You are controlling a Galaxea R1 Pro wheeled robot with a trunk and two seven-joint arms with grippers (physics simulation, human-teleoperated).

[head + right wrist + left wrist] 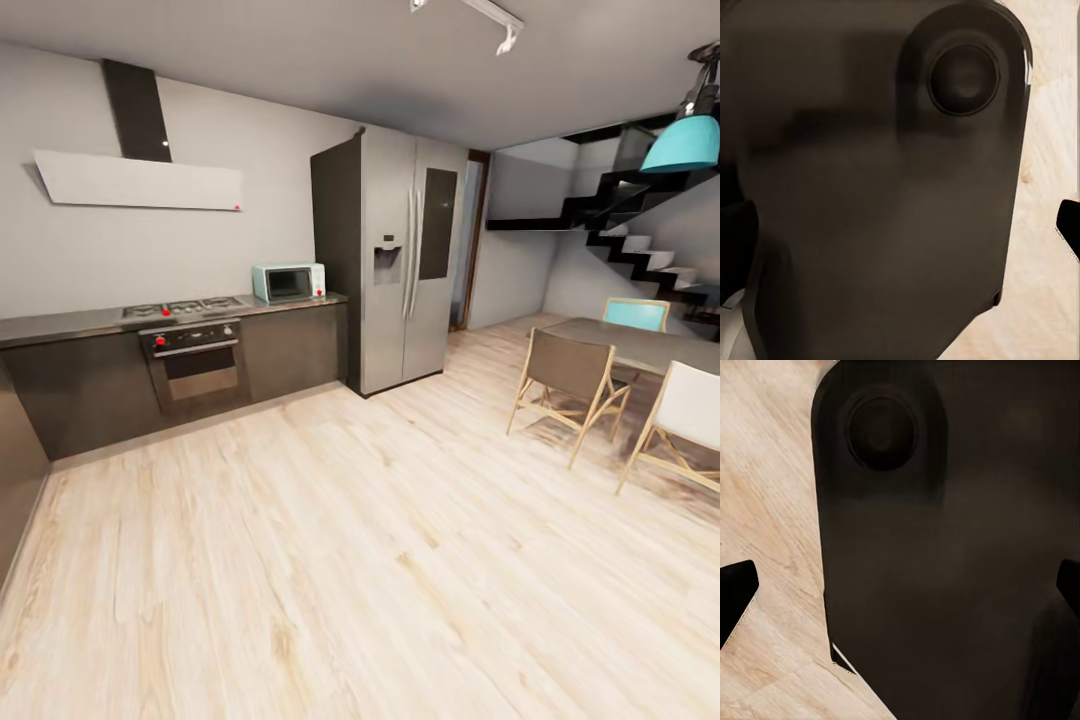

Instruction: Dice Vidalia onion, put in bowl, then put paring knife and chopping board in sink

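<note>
Looking across a pale wood floor point(330, 560), the head camera takes in the wrong side of the kitchen for this job. At about ten o'clock runs a dark worktop point(60, 325) carrying a stove point(185, 310) and a small microwave point(289, 282), with an oven point(195, 362) beneath and a white hood point(140, 180) above. A steel fridge point(405, 260) stands near twelve o'clock. At two to three o'clock are a table point(640, 345), chairs point(570, 385), a teal lamp point(682, 142) and black stairs point(640, 250).

No onion, sink, board, knife or bowl appears here, so which way they lie from either arm, and which arm is nearer, cannot be told. My guess is that the robot is in transit and must turn before any reach matters.

In the left wrist view the left gripper point(904, 592) shows a dark fingertip at each edge of the picture, set wide apart with nothing between them, over a dark robot body point(945, 570) and floor. The right gripper point(904, 225) looks the same: tips at opposite edges, spread and empty.
</note>
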